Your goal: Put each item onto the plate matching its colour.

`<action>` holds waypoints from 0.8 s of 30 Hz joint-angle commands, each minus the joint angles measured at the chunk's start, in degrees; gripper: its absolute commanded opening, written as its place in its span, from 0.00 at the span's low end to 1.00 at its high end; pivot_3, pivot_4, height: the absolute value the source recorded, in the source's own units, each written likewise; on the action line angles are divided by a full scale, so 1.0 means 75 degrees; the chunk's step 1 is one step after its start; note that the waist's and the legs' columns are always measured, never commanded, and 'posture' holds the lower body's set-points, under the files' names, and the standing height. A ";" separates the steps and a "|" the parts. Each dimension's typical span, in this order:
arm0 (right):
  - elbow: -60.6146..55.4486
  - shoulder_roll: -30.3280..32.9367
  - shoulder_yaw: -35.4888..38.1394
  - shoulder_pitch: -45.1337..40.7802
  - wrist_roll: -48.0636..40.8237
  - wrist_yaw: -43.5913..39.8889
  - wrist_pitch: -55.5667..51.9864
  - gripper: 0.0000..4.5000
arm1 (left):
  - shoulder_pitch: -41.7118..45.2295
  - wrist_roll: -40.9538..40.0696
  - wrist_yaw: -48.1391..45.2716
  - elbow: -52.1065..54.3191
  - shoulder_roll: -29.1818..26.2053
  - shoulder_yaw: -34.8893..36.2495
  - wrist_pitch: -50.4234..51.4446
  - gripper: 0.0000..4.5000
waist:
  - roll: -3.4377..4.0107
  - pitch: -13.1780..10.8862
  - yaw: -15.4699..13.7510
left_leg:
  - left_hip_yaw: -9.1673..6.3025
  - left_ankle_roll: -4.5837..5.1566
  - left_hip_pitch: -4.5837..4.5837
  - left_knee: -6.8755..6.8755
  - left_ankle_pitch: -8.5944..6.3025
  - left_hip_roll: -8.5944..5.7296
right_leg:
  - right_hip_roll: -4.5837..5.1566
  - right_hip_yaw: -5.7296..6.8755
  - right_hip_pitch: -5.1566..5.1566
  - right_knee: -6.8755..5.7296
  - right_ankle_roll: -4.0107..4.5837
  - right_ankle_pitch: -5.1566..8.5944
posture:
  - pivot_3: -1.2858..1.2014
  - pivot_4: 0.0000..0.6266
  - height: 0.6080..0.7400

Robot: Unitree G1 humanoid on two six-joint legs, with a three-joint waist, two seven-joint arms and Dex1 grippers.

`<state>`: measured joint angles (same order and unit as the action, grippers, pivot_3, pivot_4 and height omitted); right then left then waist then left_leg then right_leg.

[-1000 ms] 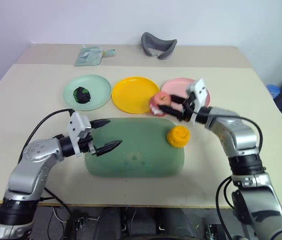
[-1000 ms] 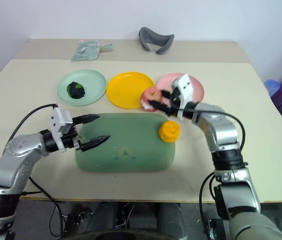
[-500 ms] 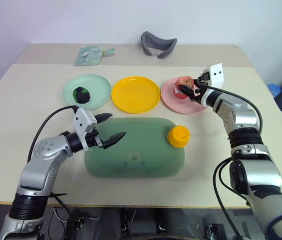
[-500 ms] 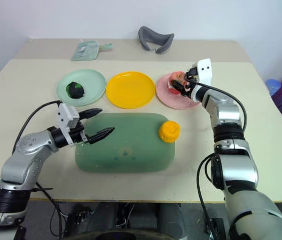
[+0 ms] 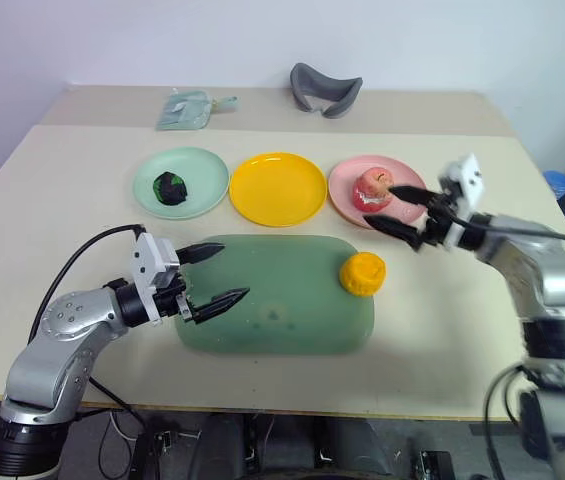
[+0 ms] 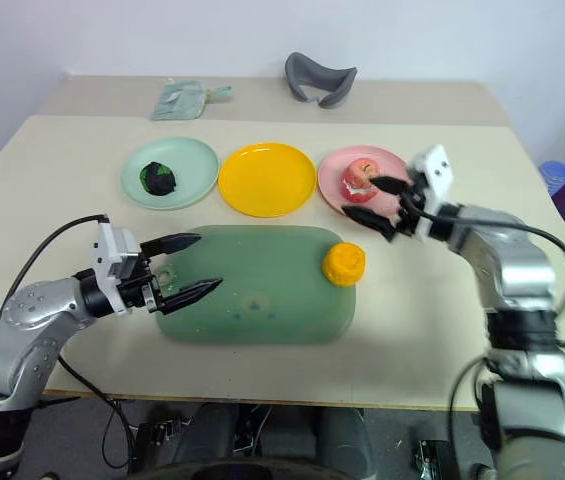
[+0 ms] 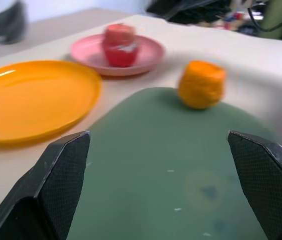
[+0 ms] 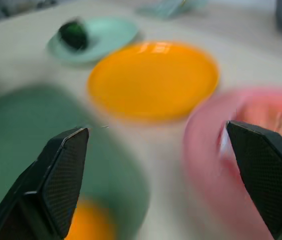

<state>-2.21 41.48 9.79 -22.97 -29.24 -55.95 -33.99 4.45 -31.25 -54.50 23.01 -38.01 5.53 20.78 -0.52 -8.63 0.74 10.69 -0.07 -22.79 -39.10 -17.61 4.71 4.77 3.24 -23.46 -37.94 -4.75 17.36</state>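
apple sits on the pink plate; right claw hangs released beside it. left claw released over the tray.

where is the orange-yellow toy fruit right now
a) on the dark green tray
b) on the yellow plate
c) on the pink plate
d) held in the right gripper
a: the orange-yellow toy fruit sits at the right end of the dark green tray, while the yellow plate is bare and the right gripper is open with nothing between its fingers.
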 commanded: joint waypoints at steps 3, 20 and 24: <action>-0.1600 0.0256 0.0454 0.0899 -0.0776 0.0123 -0.0755 0.99 | 0.0541 -0.0178 -0.0547 -0.0133 -0.0273 -0.0103 0.0052 1.00 | 0.0000 0.0000 0.0076 | 0.0004 -0.0004 0.0014 0.0007 0.0002 0.0006 | -0.0014 -0.0007 0.0003 -0.0001 0.0002 0.0000 | 0.52 0.24 1.00; 0.0155 -0.0812 -0.1605 0.0829 0.1061 -0.0105 0.1711 0.99 | 0.0976 -0.0022 -0.0762 -0.0410 -0.0487 -0.0191 0.0113 1.00 | -0.0008 -0.0005 -0.0006 | 0.0010 -0.0002 0.0017 0.0001 0.0002 0.0001 | -0.0011 -0.0009 0.0008 0.0001 0.0002 0.0000 | 0.52 0.24 1.00; 0.0364 -0.1026 -0.1594 0.0773 0.1201 0.0019 0.2051 0.66 | 0.1005 -0.0052 -0.0710 -0.0377 -0.0533 -0.0144 0.0180 1.00 | -0.0008 -0.0005 0.0005 | 0.0010 -0.0003 0.0019 0.0002 0.0002 0.0002 | -0.0013 -0.0009 0.0009 0.0000 0.0001 0.0000 | 0.52 0.24 1.00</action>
<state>0.63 34.32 -2.51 -16.39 -20.46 -56.21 -20.02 11.61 -31.06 -59.76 18.99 -41.51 3.11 22.10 -0.58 -8.67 0.78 10.76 -0.09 -22.64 -39.08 -17.60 4.72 4.68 3.17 -23.39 -37.94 -4.74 17.36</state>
